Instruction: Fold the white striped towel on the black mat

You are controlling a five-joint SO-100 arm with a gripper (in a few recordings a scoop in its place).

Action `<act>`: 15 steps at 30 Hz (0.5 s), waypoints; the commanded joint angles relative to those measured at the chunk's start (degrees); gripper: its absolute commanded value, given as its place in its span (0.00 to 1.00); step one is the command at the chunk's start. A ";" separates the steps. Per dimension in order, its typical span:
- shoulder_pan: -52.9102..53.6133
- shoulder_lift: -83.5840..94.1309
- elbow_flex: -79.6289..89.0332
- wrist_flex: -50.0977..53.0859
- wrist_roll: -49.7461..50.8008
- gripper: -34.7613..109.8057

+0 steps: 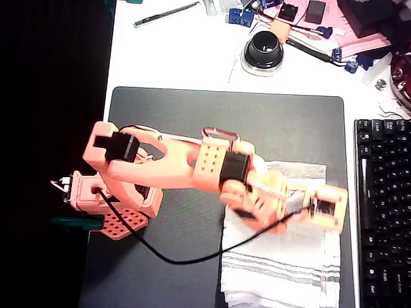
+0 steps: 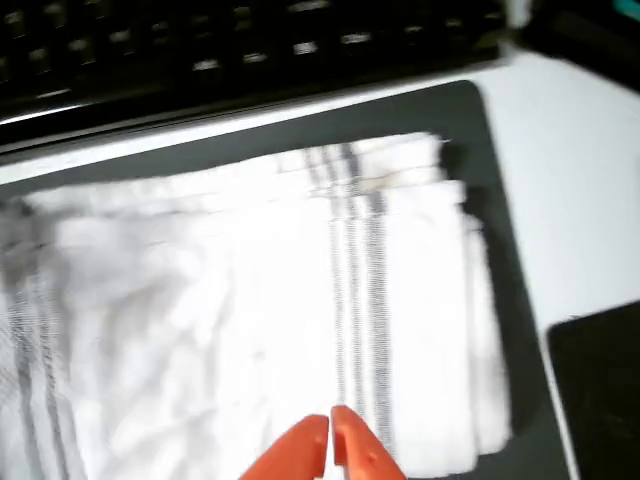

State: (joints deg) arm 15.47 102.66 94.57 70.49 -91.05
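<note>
The white striped towel (image 1: 282, 269) lies rumpled on the right part of the black mat (image 1: 192, 115), with grey stripe bands near its lower end and its right edge close to the mat's border. My orange arm reaches from the left across the mat, and my gripper (image 1: 286, 204) hangs blurred over the towel's upper half. In the wrist view the towel (image 2: 250, 300) spreads across the mat (image 2: 400, 115), a grey band running down its right side. My gripper (image 2: 330, 445) is at the bottom edge with its fingertips together just over the cloth, nothing visible between them.
A black keyboard (image 1: 382, 212) sits right of the mat, also in the wrist view as the keyboard (image 2: 200, 50). A round black-and-clear object (image 1: 263, 51), a pen (image 1: 166, 14) and small clutter lie beyond the mat's far edge. A black cable (image 1: 160, 253) trails over the mat.
</note>
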 commanded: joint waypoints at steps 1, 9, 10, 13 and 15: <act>4.31 2.29 0.00 -0.88 -2.29 0.24; 0.88 4.75 7.03 -2.55 0.44 0.24; -1.76 5.71 8.09 -2.55 2.11 0.26; -10.72 8.17 11.25 -2.46 5.71 0.32; -16.00 7.65 11.34 -2.72 8.53 0.34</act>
State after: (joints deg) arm 3.34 107.14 104.94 67.59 -83.94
